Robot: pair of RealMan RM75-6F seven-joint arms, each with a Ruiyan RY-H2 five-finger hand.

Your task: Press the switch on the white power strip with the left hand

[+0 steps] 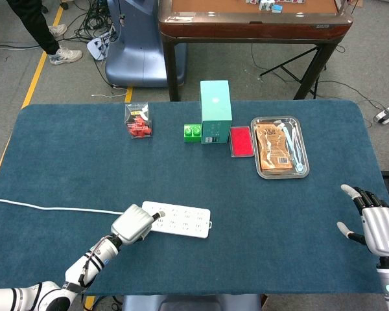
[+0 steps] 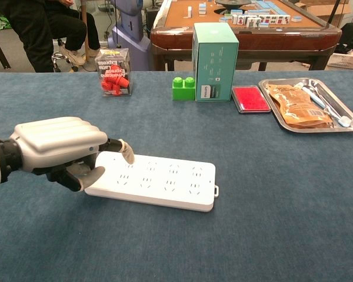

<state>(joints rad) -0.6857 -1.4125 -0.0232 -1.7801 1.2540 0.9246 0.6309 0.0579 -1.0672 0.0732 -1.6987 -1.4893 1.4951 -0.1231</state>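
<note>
The white power strip lies flat near the table's front edge, its white cable running off to the left. My left hand hovers at the strip's left end with most fingers curled in. One extended fingertip points down and hovers just above the strip's top near that end. The thumb is above the strip's front left corner. The hand covers the left end, so the switch is hidden. My right hand hovers at the table's right edge, fingers spread and empty.
At the back stand a clear box of red pieces, a green brick, a tall teal box, a red pad and a metal tray holding a brown packet. A wooden table stands beyond.
</note>
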